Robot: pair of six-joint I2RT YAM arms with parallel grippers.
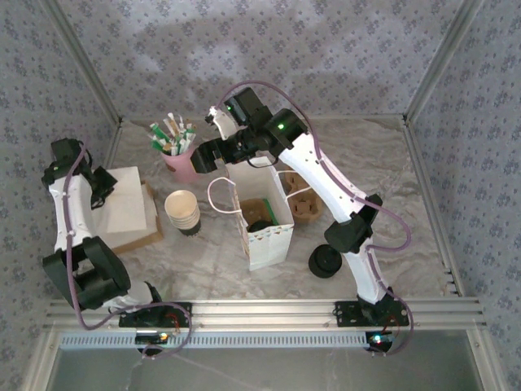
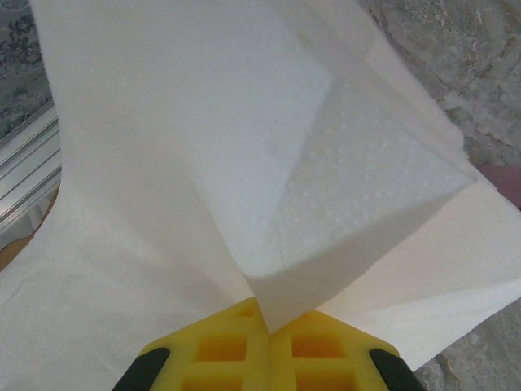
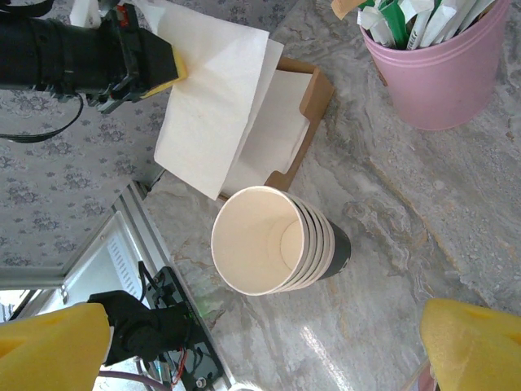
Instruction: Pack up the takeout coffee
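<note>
Stacked cups (image 1: 182, 212) between napkins (image 1: 130, 202) and bag (image 1: 264, 238)

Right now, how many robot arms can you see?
2. The left arm is on the left, with the left gripper shut on a napkin. The right arm reaches beyond the white bag, with the right gripper open.

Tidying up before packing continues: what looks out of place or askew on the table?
One napkin is pinched in the shut jaws of the left gripper and drapes, creased, over its cardboard box. Nothing looks spilled; the cup stack stands upright.
</note>
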